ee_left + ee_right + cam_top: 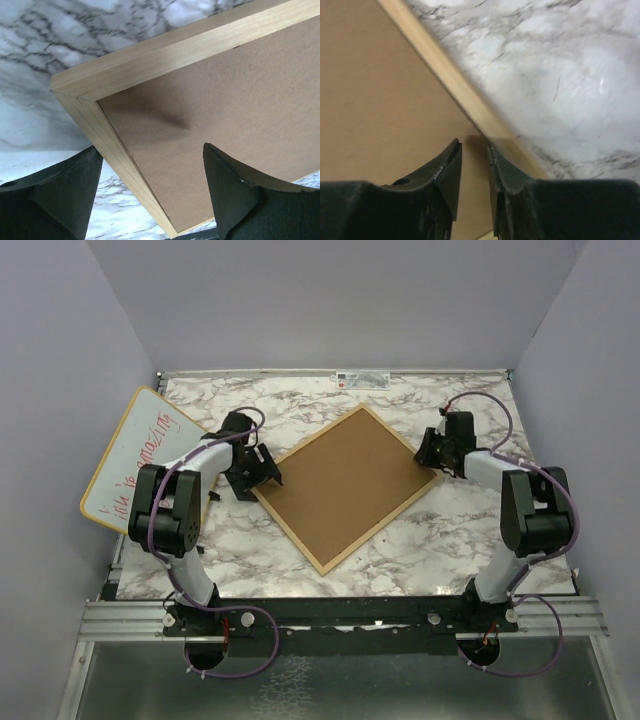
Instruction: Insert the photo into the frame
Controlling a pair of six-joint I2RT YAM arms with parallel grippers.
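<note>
Frame [288, 531] lies back-up mid tabletop [250, 410], turned cornerwise so its corners point to the tabletop's edges. Brown backing board [345, 488] fills it, flush inside the wood rim.

L gripper [264, 473] is at the frame's left corner, jaws wide, one side of the frame running between them in wrist view, not gripped.

R gripper [430, 452] is at the right corner, jaws narrow, tips over the board just inside the rim; can't tell if they pinch anything.

Whiteboard [140, 455] w/ red writing sits at the left edge.
</note>
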